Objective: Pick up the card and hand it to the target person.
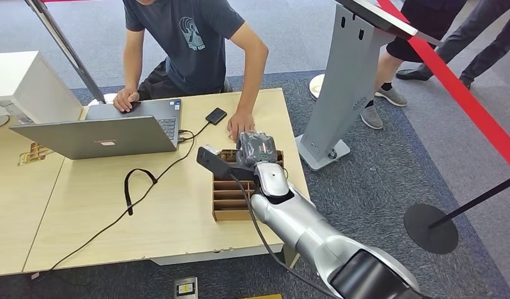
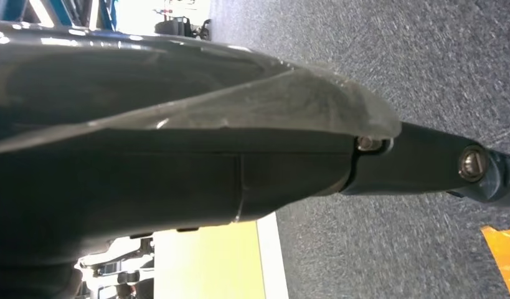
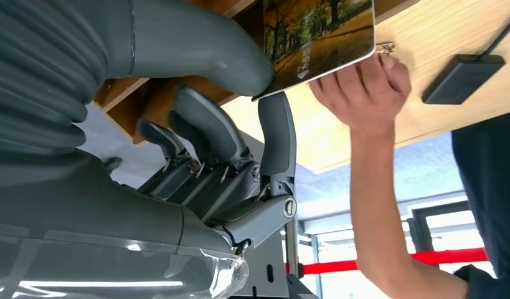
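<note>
Open grey laptop (image 1: 109,128) on the light wooden table (image 1: 177,212), black cable (image 1: 137,187) trailing from its side toward the table's front edge. Small black rectangular device (image 1: 216,115) lies flat just beyond it. White box (image 1: 25,84) at far left. Grey metal stand (image 1: 349,81) on blue-grey carpet (image 1: 389,187), red barrier tape (image 1: 464,99) crossing the right side.

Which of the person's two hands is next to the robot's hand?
The person's hand by the cardboard organizer, just beyond the robot's right hand. The other hand rests on the laptop, farther away.
</note>
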`<state>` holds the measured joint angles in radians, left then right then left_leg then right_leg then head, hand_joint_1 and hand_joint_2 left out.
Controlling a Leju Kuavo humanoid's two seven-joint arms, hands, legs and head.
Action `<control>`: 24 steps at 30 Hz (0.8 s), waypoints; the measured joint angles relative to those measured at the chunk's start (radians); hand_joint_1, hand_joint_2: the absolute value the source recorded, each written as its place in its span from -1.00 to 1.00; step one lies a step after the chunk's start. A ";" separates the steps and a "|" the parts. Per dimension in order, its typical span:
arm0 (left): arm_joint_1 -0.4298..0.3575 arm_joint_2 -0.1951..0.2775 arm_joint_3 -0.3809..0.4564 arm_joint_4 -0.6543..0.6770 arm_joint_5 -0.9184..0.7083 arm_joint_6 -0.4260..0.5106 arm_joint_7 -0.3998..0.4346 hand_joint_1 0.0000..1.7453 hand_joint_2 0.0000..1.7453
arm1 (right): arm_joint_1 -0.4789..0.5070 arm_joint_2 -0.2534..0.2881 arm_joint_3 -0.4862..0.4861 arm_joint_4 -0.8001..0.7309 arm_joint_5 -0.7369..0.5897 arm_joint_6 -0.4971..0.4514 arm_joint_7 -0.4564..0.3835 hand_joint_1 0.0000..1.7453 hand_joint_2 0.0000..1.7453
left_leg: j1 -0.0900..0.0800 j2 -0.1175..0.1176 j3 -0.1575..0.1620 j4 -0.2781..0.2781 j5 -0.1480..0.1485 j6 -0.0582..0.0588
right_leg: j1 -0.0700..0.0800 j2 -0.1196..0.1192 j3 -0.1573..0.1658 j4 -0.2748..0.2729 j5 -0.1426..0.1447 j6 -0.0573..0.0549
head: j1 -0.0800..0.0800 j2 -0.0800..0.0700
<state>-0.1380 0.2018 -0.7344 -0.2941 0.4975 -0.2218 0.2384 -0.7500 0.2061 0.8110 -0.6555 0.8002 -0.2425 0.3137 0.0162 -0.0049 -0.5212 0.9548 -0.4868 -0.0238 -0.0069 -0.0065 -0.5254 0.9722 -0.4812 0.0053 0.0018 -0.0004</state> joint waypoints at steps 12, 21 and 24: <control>0.036 0.000 0.012 0.000 0.065 0.013 -0.039 -1.00 -1.00 | 0.000 0.047 0.003 -0.013 -0.004 -0.010 -0.080 1.00 1.00 | 0.000 0.000 0.000 0.000 0.000 0.000 | 0.000 0.000 0.000 0.000 0.000 0.000 | 0.000 0.000; 0.044 0.000 0.039 0.000 0.099 0.017 -0.023 -1.00 -1.00 | 0.014 0.052 0.006 -0.106 -0.027 -0.009 -0.076 1.00 1.00 | 0.000 0.000 0.000 0.000 0.000 0.000 | 0.000 0.000 0.000 0.000 0.000 0.000 | 0.000 0.000; 0.047 0.000 0.050 0.000 0.111 0.019 -0.016 -1.00 -1.00 | 0.025 0.046 0.006 -0.155 -0.031 -0.004 -0.065 1.00 1.00 | 0.000 0.000 0.000 0.000 0.000 0.000 | 0.000 0.000 0.000 0.000 0.000 0.000 | 0.000 0.000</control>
<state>-0.0913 0.2018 -0.6844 -0.2937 0.6087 -0.2028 0.2221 -0.7248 0.2517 0.8169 -0.8109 0.7689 -0.2466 0.2486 0.0163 -0.0049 -0.5212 0.9548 -0.4869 -0.0239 -0.0068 -0.0065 -0.5257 0.9722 -0.4813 0.0053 0.0018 -0.0004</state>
